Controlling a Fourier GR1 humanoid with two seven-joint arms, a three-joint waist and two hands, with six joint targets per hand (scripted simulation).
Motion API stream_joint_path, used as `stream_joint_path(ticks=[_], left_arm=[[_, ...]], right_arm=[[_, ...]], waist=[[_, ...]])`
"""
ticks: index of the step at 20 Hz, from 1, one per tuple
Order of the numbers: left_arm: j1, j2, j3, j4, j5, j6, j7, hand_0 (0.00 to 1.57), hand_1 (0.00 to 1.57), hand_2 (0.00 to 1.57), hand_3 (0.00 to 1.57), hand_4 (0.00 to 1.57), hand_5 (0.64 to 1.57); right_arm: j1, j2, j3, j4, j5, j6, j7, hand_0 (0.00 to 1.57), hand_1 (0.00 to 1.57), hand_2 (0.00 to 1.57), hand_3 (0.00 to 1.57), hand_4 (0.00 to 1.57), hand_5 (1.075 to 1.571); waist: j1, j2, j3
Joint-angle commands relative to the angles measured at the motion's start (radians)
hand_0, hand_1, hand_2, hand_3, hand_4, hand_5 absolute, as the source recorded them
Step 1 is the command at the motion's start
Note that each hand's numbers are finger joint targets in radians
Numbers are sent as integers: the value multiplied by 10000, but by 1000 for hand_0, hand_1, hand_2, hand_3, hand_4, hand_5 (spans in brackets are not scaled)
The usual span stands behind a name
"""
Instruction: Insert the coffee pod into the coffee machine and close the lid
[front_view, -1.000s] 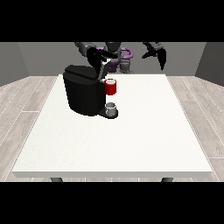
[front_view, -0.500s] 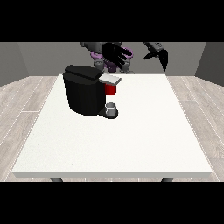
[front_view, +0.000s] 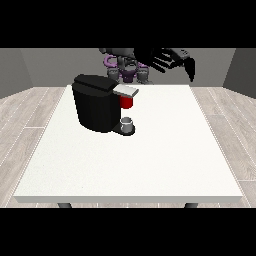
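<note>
A: Front view, entry one. What is the hand at the view's right (front_view: 167, 58) doing?

B: It is hanging in the air beyond the table's far edge, fingers spread and pointing toward the view's right, nothing between them. A second dark shape is sitting at its outer side; whether that is the thumb or part of the arm, I cannot tell.

A: And the coffee machine (front_view: 97, 102)?

B: It is standing below that hand and off toward the view's left, well apart from it, on the far-left part of the white table (front_view: 150, 165). Its grey lid (front_view: 125, 90) is lying roughly level over a red thing at the machine (front_view: 127, 102). A small grey thing (front_view: 128, 123) is sitting on the machine's base, under the red one; I cannot tell whether it is the pod.

A: The other hand?

B: Not making it out. Only the robot's torso (front_view: 125, 67) is showing behind the machine, just beside the spread hand.
</note>
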Motion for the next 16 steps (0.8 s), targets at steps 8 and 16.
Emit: stream_joint_path(ticks=[8,16], left_arm=[[-417,188,55,-251,343,-320,-142,0,0,0,0,365,1571],[-533,241,66,-565,670,-553,120,0,0,0,0,0,1571]], right_arm=[[-1297,94,14,906,641,-403,-510,0,0,0,0,0,1571],[-1998,-385,-668,1578,203,147,-725,0,0,0,0,0,1571]], waist=[[706,882,-2],[956,1212,1]])
